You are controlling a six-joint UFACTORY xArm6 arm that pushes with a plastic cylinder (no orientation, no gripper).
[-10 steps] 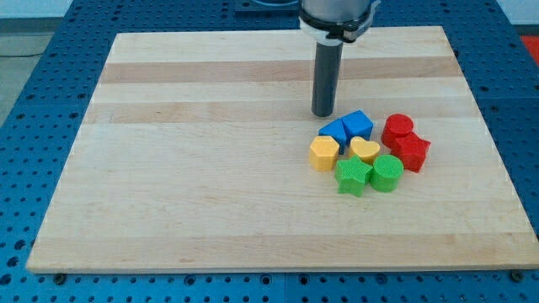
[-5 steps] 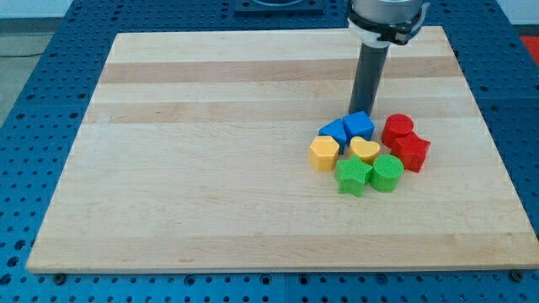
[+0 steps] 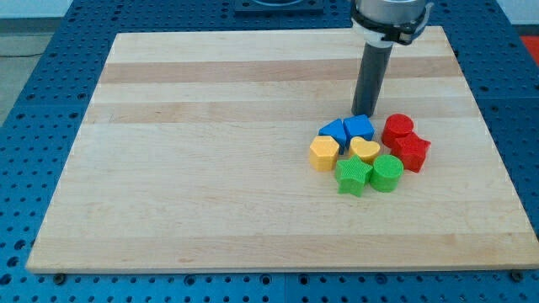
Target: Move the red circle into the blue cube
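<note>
The red circle [image 3: 397, 128] lies on the wooden board [image 3: 210, 151] at the right side of a tight cluster of blocks. The blue cube [image 3: 359, 128] sits just to its left, with a small gap between them. My tip [image 3: 365, 113] stands right behind the blue cube, at its top edge, and up-left of the red circle. A second blue block [image 3: 334, 132] touches the cube's left side.
A red star-like block [image 3: 411, 153] sits below the red circle. A yellow heart [image 3: 365, 150], a yellow block [image 3: 323, 153], a green star [image 3: 353, 176] and a green cylinder [image 3: 387, 172] fill the lower part of the cluster.
My tip has moved to the view's right, from above the left blue block to just behind the blue cube. The blocks have barely shifted.
</note>
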